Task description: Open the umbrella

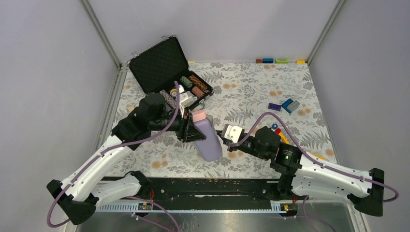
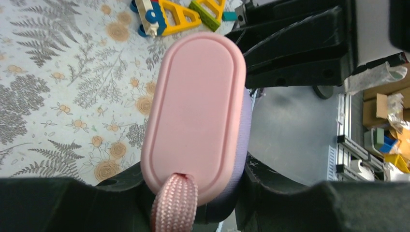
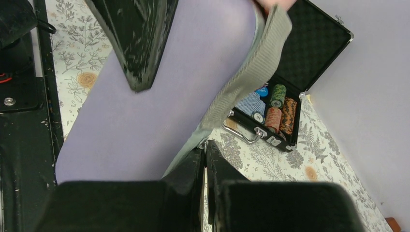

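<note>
The umbrella is folded inside a lilac sleeve (image 1: 209,141) that is held tilted above the floral cloth at mid-table. Only its pink handle (image 1: 199,116) sticks out at the top. In the left wrist view the handle's oval end (image 2: 196,111) and its pink wrist strap (image 2: 174,205) fill the middle, with the sleeve's rim (image 2: 244,125) around them. My left gripper (image 1: 189,129) (image 2: 193,193) is shut on the sleeved umbrella just below the handle. My right gripper (image 1: 223,134) (image 3: 204,151) is pinched shut on the sleeve's grey-green edge seam (image 3: 251,72). The canopy and shaft are hidden.
An open black case (image 1: 169,67) (image 3: 309,43) with poker chips stands at the back left, close behind the left gripper. Blue and purple bricks (image 1: 289,105) lie to the right. Coloured blocks (image 1: 280,61) line the back edge. Yellow toy pieces (image 2: 179,14) lie beside the right arm.
</note>
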